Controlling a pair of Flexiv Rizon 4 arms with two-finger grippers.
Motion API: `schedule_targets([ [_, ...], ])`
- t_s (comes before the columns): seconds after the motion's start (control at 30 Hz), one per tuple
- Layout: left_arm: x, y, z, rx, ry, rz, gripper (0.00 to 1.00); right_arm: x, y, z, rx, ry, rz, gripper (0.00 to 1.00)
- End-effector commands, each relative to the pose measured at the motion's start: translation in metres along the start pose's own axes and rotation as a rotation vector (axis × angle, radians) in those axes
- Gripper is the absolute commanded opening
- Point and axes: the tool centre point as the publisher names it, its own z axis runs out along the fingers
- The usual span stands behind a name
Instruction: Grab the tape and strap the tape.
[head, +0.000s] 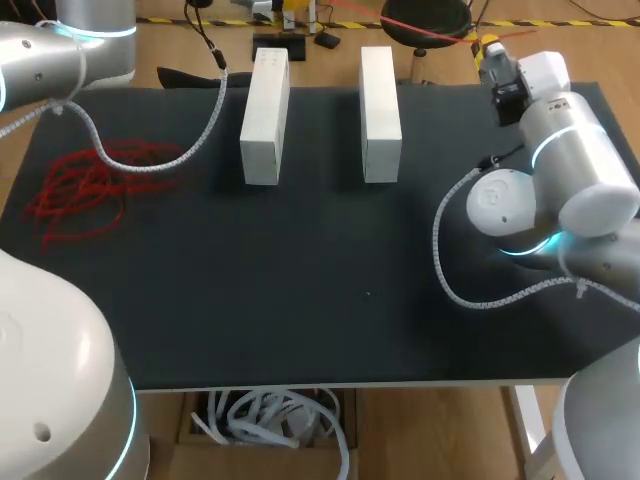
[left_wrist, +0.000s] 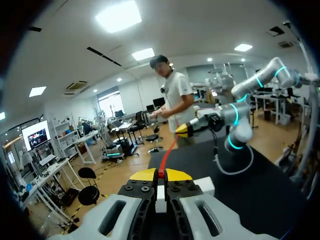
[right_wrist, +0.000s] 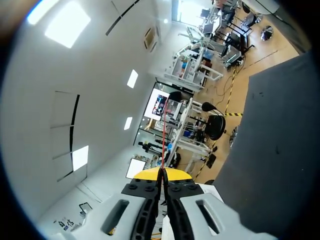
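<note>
A thin red tape (left_wrist: 169, 150) is stretched taut in the air between my two grippers, beyond the table's far edge. In the left wrist view my left gripper (left_wrist: 161, 173) is shut on one end, and the tape runs ahead to the yellow tips of my right gripper (left_wrist: 183, 131). In the right wrist view my right gripper (right_wrist: 162, 173) is shut on the tape (right_wrist: 163, 135), which leads straight away from its fingertips. The head view shows the right gripper (head: 487, 46) at the far right of the table. A loose tangle of red tape (head: 85, 185) lies on the table's left side.
Two white blocks (head: 265, 115) (head: 380, 110) stand side by side at the back middle of the black table (head: 300, 300), with a gap between them. The right arm's white cable (head: 450, 270) loops over the table's right part.
</note>
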Motion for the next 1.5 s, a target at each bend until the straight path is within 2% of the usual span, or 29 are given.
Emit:
schedule_targets([
  [0.03, 0.007, -0.009, -0.001, -0.257, -0.028, 0.035, 0.00, 0.001, 0.003, 0.000, 0.011, 0.000, -0.008, 0.00],
  [0.07, 0.007, -0.009, -0.001, -0.264, -0.027, 0.029, 0.00, 0.001, 0.003, 0.000, 0.012, 0.002, -0.012, 0.00],
  [0.13, 0.007, -0.009, 0.000, -0.340, -0.001, 0.043, 0.00, 0.000, 0.002, 0.000, 0.015, 0.000, -0.015, 0.00],
  [0.23, 0.009, -0.008, 0.002, -0.406, 0.041, 0.061, 0.00, 0.000, 0.001, -0.001, 0.020, 0.001, -0.019, 0.00],
  [0.37, 0.011, -0.008, 0.005, -0.446, 0.084, 0.055, 0.00, 0.000, -0.001, -0.002, 0.032, 0.000, -0.028, 0.00],
  [0.5, 0.013, -0.007, 0.009, -0.484, 0.172, 0.024, 0.00, 0.000, -0.003, -0.002, 0.053, 0.009, -0.055, 0.00],
  [0.57, 0.013, -0.007, 0.010, -0.462, 0.193, 0.021, 0.00, 0.000, -0.003, -0.002, 0.053, 0.009, -0.055, 0.00],
  [1.1, 0.013, -0.007, 0.010, -0.462, 0.193, 0.021, 0.00, 0.000, -0.003, -0.002, 0.053, 0.009, -0.055, 0.00],
  [1.23, 0.011, -0.015, 0.019, -0.719, 0.290, 0.037, 0.00, 0.000, -0.003, -0.002, 0.053, 0.009, -0.055, 0.00],
  [1.5, 0.005, -0.020, 0.027, -0.965, 0.394, 0.011, 0.00, 0.000, -0.003, -0.002, 0.053, 0.009, -0.055, 0.00],
])
